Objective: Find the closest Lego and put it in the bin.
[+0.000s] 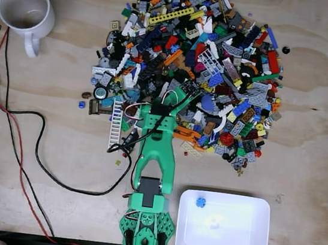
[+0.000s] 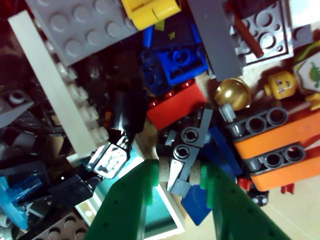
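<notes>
While the white bin at the near right of the fixed view holds just one small blue piece, we judge the task to be in its early part: a pick is under way, with the lift and the carry to the bin still left. Our green arm reaches from the near edge into the near side of the big Lego pile. A white mug stands far left, well apart, and cables trail over the wooden table on the left.

Through the wrist view, we see the gripper with its green fingers partly closed around a dark grey pin-hole piece, touching it on both sides. Crowding it are a red brick, a blue brick, orange beams to the right and a long white plate to the left, any of which could snag or ride up with it.
</notes>
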You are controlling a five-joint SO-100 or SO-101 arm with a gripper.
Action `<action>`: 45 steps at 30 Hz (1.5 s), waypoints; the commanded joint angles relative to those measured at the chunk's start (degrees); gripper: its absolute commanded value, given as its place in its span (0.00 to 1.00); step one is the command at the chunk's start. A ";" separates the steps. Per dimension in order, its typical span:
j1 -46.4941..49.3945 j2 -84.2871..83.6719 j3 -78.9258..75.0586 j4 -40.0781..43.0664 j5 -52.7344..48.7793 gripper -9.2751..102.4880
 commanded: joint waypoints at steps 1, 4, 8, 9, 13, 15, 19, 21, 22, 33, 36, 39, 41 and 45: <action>0.00 0.35 -2.37 -0.44 0.18 0.08; 0.26 3.52 -4.66 1.93 -0.44 0.08; 1.32 15.03 -6.59 7.47 -6.24 0.08; 1.85 18.54 -6.24 8.44 -8.35 0.08; 5.19 32.43 0.00 9.14 -16.79 0.08; 6.50 39.11 5.71 7.47 -20.65 0.08; 9.67 54.49 18.54 2.90 -27.51 0.08; 10.55 62.67 24.79 1.76 -29.88 0.08; 10.55 66.88 27.51 1.58 -30.15 0.08; 19.86 89.30 36.65 7.21 -34.54 0.08; 21.62 93.16 37.97 9.67 -35.60 0.08; 21.80 95.45 38.32 11.60 -35.42 0.08; 22.50 97.65 38.50 13.27 -35.24 0.08; 24.52 102.74 39.46 17.14 -36.65 0.08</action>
